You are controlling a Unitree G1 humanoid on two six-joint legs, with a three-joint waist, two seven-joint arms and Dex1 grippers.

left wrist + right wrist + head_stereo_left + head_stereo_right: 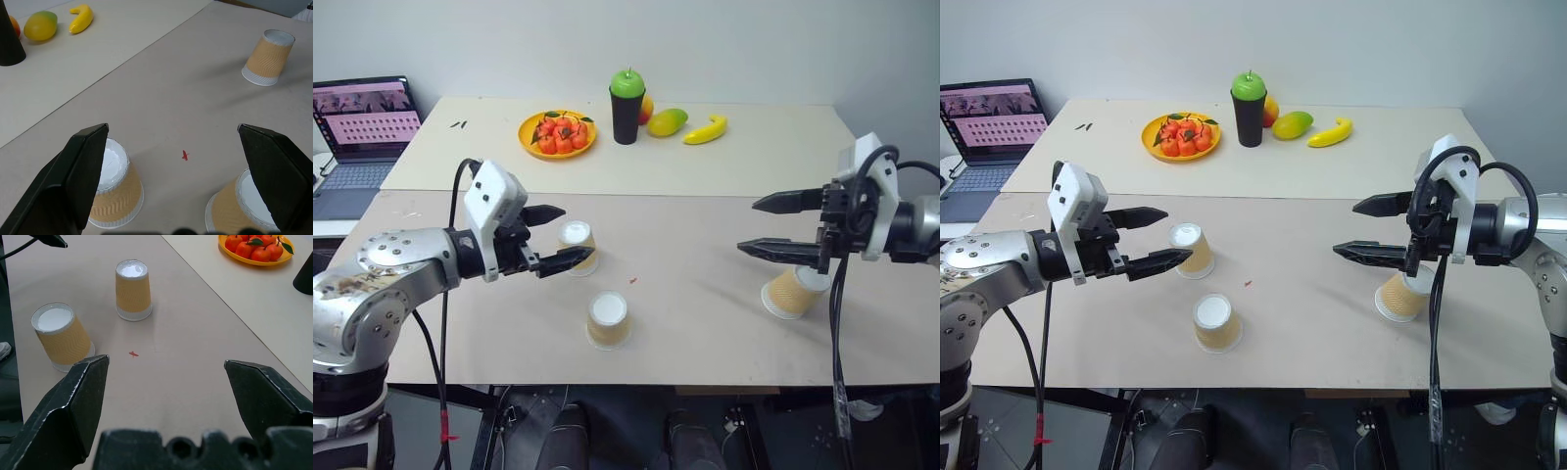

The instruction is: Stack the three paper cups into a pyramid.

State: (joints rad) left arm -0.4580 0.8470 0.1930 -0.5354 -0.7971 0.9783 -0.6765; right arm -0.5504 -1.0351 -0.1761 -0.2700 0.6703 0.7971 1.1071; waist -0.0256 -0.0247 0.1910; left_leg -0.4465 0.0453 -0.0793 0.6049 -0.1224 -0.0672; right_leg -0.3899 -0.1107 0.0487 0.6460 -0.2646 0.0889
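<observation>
Three tan ribbed paper cups stand upside down on the near table. One cup [578, 247] is left of centre, a second cup [608, 319] sits nearer the front edge, and the third cup [793, 292] is at the right. My left gripper [578, 232] hovers open above the table beside the left cup, holding nothing. In the left wrist view the two left cups [115, 196] [234, 205] lie below its fingers. My right gripper [746, 225] hovers open and empty, pointing left, above the right cup. No cup rests on another.
On the far table stand a black cup with a green top [626, 103], an orange plate of small red fruit [556, 133], a mango [668, 121] and a banana [705, 129]. A laptop [362, 127] is open at the far left. The table's front edge [656, 384] is close to the second cup.
</observation>
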